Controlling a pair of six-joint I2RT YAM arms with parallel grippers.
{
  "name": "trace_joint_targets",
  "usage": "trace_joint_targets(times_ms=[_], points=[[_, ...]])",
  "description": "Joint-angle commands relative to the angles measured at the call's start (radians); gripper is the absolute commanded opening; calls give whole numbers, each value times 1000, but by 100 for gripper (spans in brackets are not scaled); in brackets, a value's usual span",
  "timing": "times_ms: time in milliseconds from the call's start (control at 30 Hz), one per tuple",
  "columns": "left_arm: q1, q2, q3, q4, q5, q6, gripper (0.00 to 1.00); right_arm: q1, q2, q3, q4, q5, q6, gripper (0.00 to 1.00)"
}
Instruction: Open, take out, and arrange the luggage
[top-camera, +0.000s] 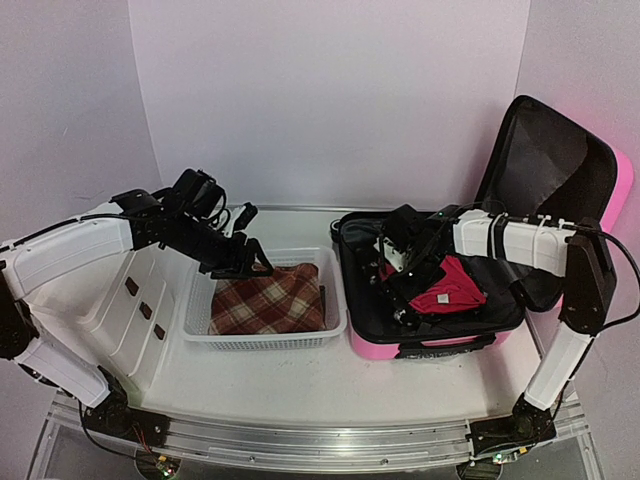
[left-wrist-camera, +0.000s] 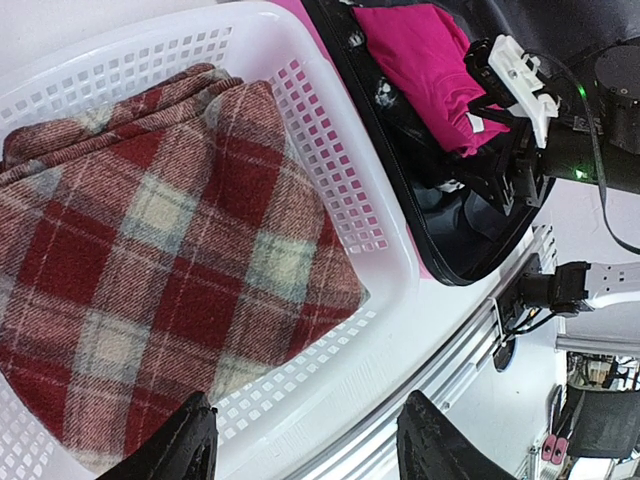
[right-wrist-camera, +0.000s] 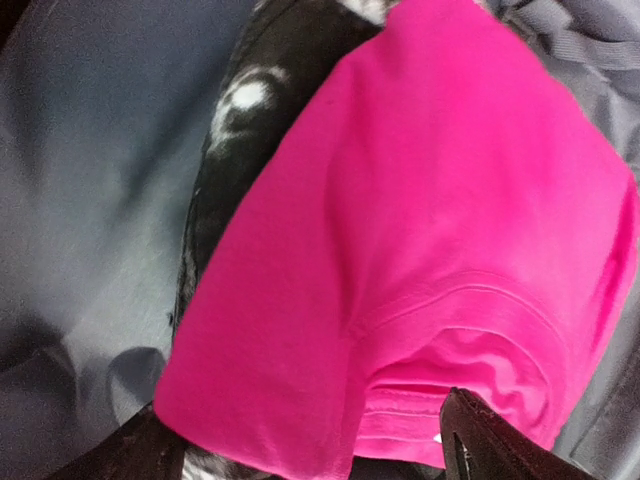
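At the far left a white drawer unit lies on the counter. The left arm reaches over it toward a white mesh basket. The left gripper hangs above the basket's back left part. In its wrist view the fingers are spread, with nothing between them. A folded red plaid cloth fills most of the basket.

Just right of the basket sits the luggage, on the right half of the counter. It is open: the pink base lies flat and the black-lined lid stands up behind it to the right. A bright pink garment lies in the base on top of dark clothing with white marks.

The right arm bends down into the base. The right gripper is spread wide at the garment's left edge, one finger on each side of its folded hem. Whether the fingers touch the fabric cannot be told.
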Motion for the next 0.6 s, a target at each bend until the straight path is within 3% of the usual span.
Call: trace_joint_targets(times_ms=[0, 100, 267, 400, 567], points=[[-3, 13, 73, 18, 31, 8, 62, -5, -14, 6, -7, -124, -48, 92], [-3, 21, 85, 13, 35, 10, 62, -7, -2, 17, -6, -176, -79, 95], [-2, 31, 98, 8, 39, 11, 62, -9, 23, 23, -9, -115, -111, 92], [-1, 43, 107, 3, 35, 14, 62, -9, 45, 27, -12, -112, -135, 86], [-1, 55, 119, -1, 41, 14, 62, -9, 63, 34, -13, -59, -150, 71]])
